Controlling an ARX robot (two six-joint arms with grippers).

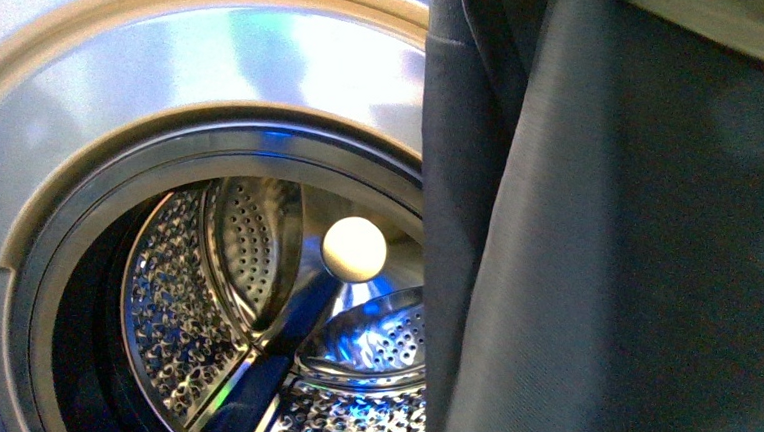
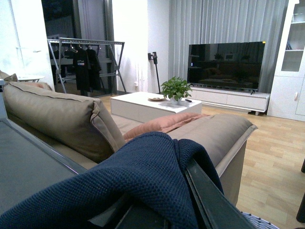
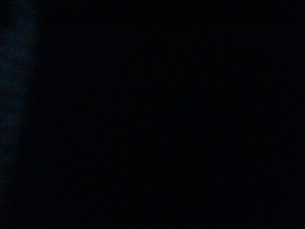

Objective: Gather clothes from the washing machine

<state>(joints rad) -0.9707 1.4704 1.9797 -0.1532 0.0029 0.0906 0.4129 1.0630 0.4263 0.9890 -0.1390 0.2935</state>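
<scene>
Navy knit garment (image 2: 138,176): draped over the left gripper (image 2: 164,212) and covering its jaws, so whether they are open or closed cannot be told. Dark grey cloth (image 1: 610,242): hangs close before the front camera, beside the washing machine (image 1: 199,77), whose steel drum (image 1: 261,273) is exposed. Sofa (image 2: 57,114): beyond the left gripper. Right wrist view: dark.

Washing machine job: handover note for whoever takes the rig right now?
Left gripper: navy knit garment draped over it, out in the room by a sofa; open or shut, cannot tell.
Right gripper: wrist view dark, unknown.
Washing machine: visible part of the drum shows no clothes; dark grey cloth hangs close to the front camera, hiding the rest.
Done: one garment out.
To do: deposit it, check the hidden drum side.
</scene>
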